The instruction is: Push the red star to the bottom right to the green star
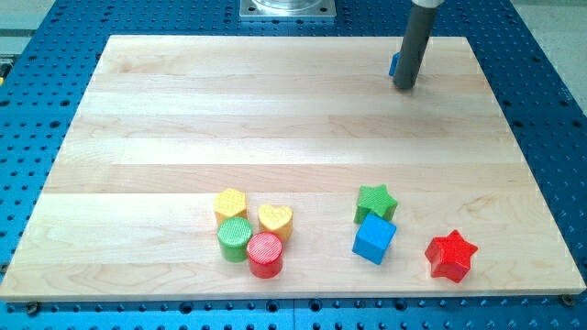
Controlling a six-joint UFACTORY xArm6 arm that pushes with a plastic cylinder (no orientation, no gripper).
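The red star (451, 256) lies near the view's bottom right of the wooden board (275, 119). The green star (375, 202) lies up and to the left of it, with a blue cube (374, 238) touching the green star's lower side. My tip (404, 86) rests on the board near the view's top right, far from both stars. A blue block (393, 64) is mostly hidden behind the rod, just left of it.
A cluster sits at the bottom centre: a yellow hexagon-like block (230, 203), a yellow heart (275, 220), a green cylinder (235, 238) and a red cylinder (265, 254). A blue perforated table (550, 110) surrounds the board.
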